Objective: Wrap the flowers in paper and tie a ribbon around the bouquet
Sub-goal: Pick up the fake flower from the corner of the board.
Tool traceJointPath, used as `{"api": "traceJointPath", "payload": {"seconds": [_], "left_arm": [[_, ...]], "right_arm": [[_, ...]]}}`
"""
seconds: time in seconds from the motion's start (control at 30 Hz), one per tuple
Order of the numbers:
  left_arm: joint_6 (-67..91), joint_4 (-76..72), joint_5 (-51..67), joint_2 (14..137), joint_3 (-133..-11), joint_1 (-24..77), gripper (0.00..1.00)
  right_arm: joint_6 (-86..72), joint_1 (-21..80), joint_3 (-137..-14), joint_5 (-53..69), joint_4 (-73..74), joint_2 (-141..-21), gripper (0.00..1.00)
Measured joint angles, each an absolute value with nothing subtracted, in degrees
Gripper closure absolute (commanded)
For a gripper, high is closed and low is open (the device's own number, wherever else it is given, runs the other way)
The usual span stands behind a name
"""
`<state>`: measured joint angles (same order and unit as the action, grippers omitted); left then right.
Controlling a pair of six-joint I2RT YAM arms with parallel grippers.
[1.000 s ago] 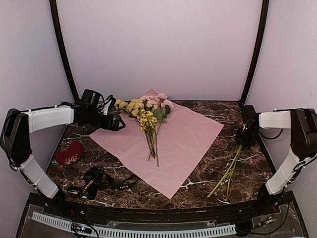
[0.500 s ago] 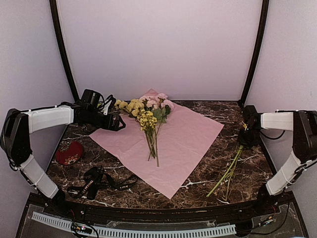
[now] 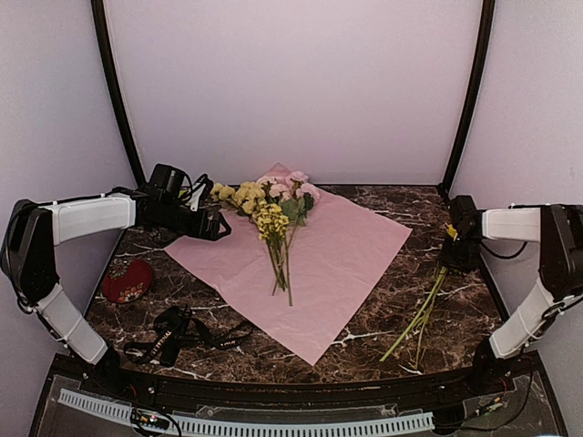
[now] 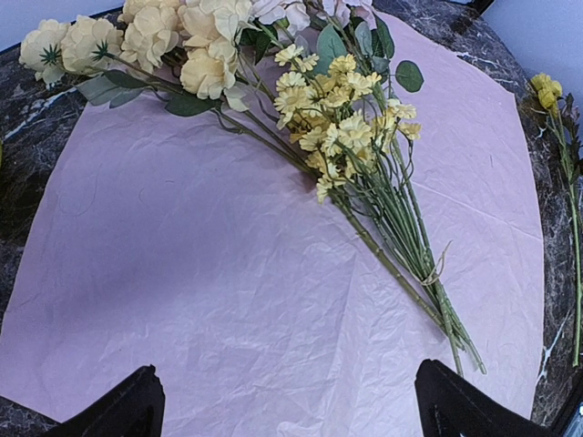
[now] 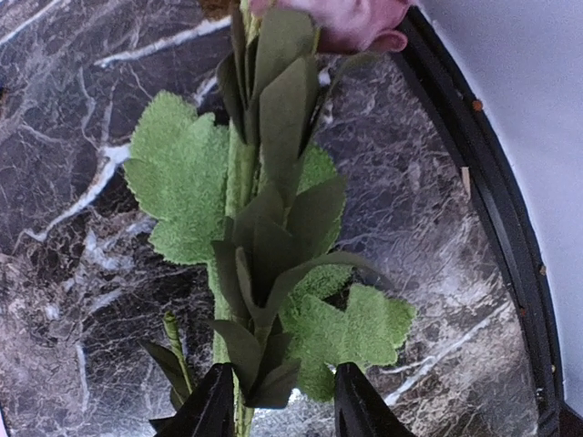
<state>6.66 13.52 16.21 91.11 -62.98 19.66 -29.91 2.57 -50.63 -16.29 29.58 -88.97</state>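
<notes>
Over the paper (image 4: 209, 273), left fingers (image 4: 118, 410) gape wide; right fingers (image 5: 214, 405) straddle a leafy stem (image 5: 260, 237), grip unclear.

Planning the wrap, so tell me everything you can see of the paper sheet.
The paper is a large, thin lilac-pink sheet, faintly crinkled, lying flat and unfolded on the dark marble table, turned like a diamond with one corner toward the arms. The flowers lie on its far part, stems pointing toward its middle, some cream blooms reaching past its edge. The left tool hangs open by its left corner; it is not touching the paper.
</notes>
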Motion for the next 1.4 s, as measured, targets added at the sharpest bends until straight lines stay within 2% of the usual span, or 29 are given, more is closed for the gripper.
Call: {"api": "traceJointPath", "payload": {"seconds": [0.07, 0.17, 0.33, 0.47, 0.83, 1.13, 1.4], "left_arm": [[6.7, 13.5, 16.3, 91.1, -63.0, 19.7, 0.01], [6.7, 13.5, 16.4, 91.1, -63.0, 19.7, 0.01], [6.7, 13.5, 16.5, 91.1, -63.0, 19.7, 0.01], [6.7, 13.5, 16.5, 91.1, -63.0, 19.7, 0.01], [6.7, 13.5, 16.6, 91.1, -63.0, 19.7, 0.01], [6.6, 13.5, 16.5, 91.0, -63.0, 19.7, 0.01], [6.6, 13.5, 16.5, 90.7, -63.0, 19.7, 0.01]], "right_arm": [[-29.9, 2.6, -49.9, -15.6, 28.8, -90.1, 0.68], [-30.2, 2.5, -49.6, -14.8, 27.4, -92.3, 0.80], [-30.2, 2.4, -49.6, -14.4, 25.5, -92.7, 0.89], [-29.5, 2.3, -49.6, -15.5, 26.1, -91.8, 1.00], [-25.4, 2.2, -50.7, -17.8, 30.2, -83.5, 1.00], [-21.1, 2.2, -56.6, -19.2, 33.5, -77.1, 1.00], [-15.9, 2.2, -59.1, -7.0, 26.9, -60.4, 1.00]]}}
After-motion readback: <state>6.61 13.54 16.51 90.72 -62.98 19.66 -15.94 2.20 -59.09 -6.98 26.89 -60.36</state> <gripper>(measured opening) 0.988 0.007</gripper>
